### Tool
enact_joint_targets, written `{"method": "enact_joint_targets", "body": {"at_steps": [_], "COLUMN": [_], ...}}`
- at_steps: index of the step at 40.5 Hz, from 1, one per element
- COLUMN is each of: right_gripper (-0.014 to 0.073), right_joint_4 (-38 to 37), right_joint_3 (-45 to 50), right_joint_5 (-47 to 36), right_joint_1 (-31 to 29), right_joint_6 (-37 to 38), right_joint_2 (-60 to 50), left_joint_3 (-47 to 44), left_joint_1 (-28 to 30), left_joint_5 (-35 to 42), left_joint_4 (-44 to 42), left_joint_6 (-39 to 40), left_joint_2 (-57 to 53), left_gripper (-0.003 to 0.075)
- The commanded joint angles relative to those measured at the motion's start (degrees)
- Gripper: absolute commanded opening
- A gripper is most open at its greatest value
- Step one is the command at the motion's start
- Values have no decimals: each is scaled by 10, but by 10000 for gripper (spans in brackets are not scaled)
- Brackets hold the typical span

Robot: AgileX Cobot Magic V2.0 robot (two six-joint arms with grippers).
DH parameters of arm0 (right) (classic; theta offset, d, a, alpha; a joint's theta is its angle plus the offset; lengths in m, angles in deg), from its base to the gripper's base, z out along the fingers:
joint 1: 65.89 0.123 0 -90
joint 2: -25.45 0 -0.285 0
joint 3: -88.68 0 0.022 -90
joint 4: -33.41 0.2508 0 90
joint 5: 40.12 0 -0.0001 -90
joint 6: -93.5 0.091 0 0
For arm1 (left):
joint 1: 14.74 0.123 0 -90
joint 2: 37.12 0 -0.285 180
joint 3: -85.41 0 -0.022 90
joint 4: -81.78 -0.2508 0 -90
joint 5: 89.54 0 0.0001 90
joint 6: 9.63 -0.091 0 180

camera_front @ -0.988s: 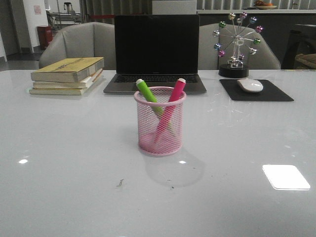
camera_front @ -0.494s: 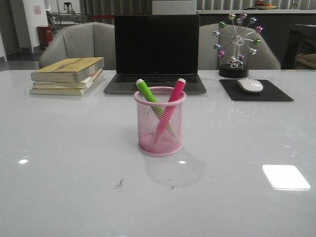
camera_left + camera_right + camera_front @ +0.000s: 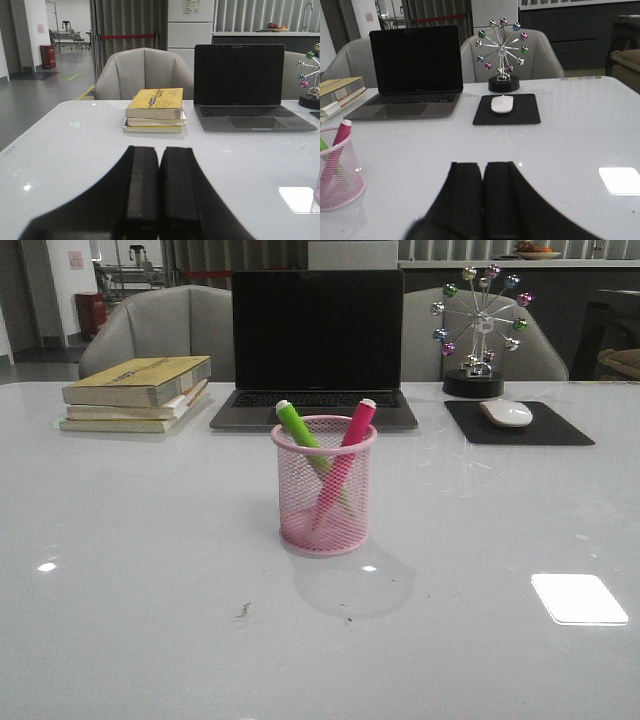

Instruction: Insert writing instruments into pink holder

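Pink holder (image 3: 337, 170): both markers inside, leaning crossed; beside right gripper (image 3: 482, 200), nearer arm. Both grippers pressed together, empty.

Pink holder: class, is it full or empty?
Holding two: the green marker and pink marker lean crossed inside the pink holder.

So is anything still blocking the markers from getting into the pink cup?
Nothing visible does. The green marker and pink marker already stand crossed inside the pink mesh cup. The left hand and right hand are both shut and empty over bare table.
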Motion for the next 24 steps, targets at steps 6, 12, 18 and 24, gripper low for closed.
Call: {"method": "enact_joint_targets", "body": {"at_steps": [6, 12, 18, 24], "right_gripper": [88, 88, 88, 88], "right_joint_4": [1, -63, -97, -90], "right_joint_3": [-2, -2, -2, -2], "right_joint_5": [-109, -111, -109, -104], "right_joint_1": [-3, -3, -3, -3], "right_joint_6": [-5, -5, -5, -5], "right_joint_2": [-11, -11, -11, -11], "left_joint_3": [-2, -2, -2, -2], "left_joint_1": [-4, -4, -4, -4], "left_joint_5": [52, 52, 52, 52], "left_joint_4": [5, 5, 5, 5], "left_joint_6": [5, 5, 5, 5], "left_joint_2": [-11, -11, -11, -11], "left_gripper": [91, 91, 91, 91]}}
